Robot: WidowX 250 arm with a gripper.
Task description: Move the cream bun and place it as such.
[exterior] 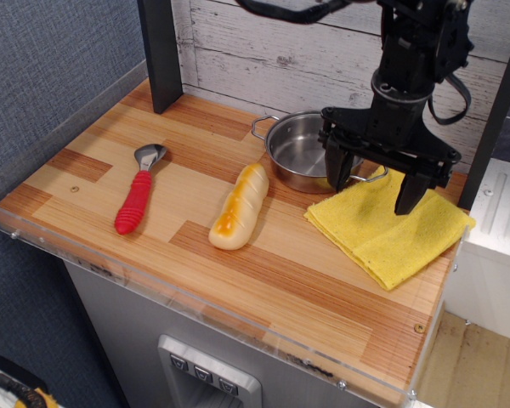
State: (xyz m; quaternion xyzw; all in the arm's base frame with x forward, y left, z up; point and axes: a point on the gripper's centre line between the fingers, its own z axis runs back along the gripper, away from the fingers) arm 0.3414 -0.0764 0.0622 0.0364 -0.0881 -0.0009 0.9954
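The bun [239, 206] lies on the wooden worktop [263, 263] near its middle, long axis running from about 1 o'clock down to 7 o'clock, browned ridged top facing up. Nothing touches it.

At its 9 o'clock, well apart, lies a scoop [138, 191] with a red handle and a metal head, the head pointing toward 12 o'clock. At the bun's 2 o'clock, just beside its upper end, stands a steel pot [304, 155] with small side handles; whether the bun's tip touches the pot's wall cannot be told. A folded yellow cloth [389, 225] is spread at the bun's 3 o'clock, its near corner close to the pot.

The black fingers [374, 180] hang spread wide from the arm at the 1 o'clock part of the scene, with nothing between them. One tip sits over the pot's right rim, the other over the cloth's upper part. Whether the tips touch the cloth or hover above it cannot be told. They are well apart from the bun.

A dark post [160, 53] rises at the worktop's back left, in front of a whitewashed plank wall [263, 47]. A clear guard [195, 319] edges the worktop's front and left side.
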